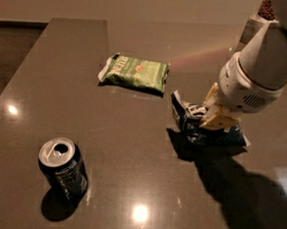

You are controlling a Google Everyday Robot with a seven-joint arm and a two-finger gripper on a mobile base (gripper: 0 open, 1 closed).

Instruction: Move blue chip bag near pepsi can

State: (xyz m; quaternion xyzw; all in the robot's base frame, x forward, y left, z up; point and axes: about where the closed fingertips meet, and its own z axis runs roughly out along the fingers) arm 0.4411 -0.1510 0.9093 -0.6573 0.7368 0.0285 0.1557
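Grey-brown table [131, 150] fills the camera view. At 3 o'clock the gripper [218, 120] is clamped on the blue chip bag [186, 120], crumpling it, and the bag's 9 o'clock end is tipped up off the surface. The pepsi can [63, 167] stands upright at 7 o'clock, well apart. A green chip bag [135, 73] lies flat at 12. The grasp looks made; next comes a carry toward 8 o'clock, stopping beside the can without knocking it. The can's opening is dark, so its contents are unseen; both bags look sealed.
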